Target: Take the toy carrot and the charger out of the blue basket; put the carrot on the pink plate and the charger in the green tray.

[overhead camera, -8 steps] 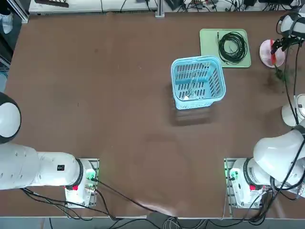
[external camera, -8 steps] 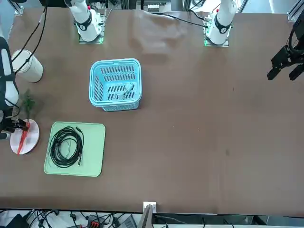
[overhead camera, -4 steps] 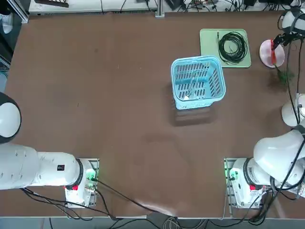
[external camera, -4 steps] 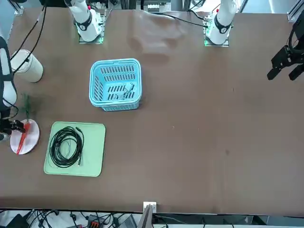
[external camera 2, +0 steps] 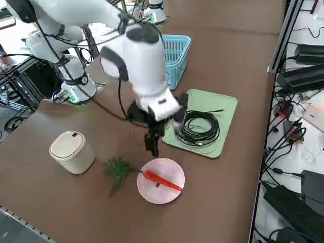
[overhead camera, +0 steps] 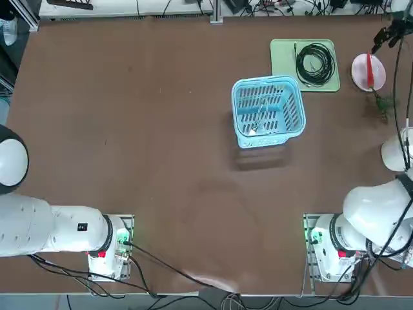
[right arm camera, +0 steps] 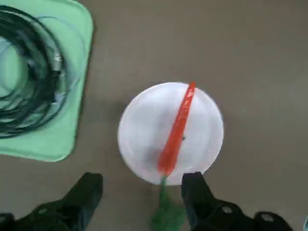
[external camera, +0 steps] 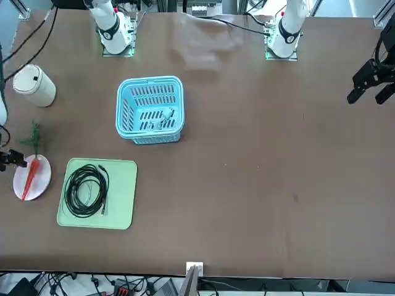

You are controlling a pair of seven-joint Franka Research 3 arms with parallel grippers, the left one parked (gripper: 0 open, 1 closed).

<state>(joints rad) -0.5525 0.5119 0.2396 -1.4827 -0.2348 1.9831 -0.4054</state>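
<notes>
- The toy carrot (right arm camera: 177, 131) lies across the pink plate (right arm camera: 144, 139), its leafy top hanging over the rim onto the table (overhead camera: 142, 129).
- The right gripper (right arm camera: 142, 192) hovers above the plate with fingers spread wide, gripping nothing.
- The charger (overhead camera: 253, 130) sits in the blue basket (overhead camera: 268, 111) (near its 7 o'clock corner, top view).
- The green tray (overhead camera: 282, 68), at the basket's 1 o'clock, holds a coiled black cable (overhead camera: 314, 63).

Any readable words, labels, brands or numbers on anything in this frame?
None can be read.
A small dark label on the parked left arm is too small to make out.
The carrot, plate, tray and basket carry no print.
</notes>
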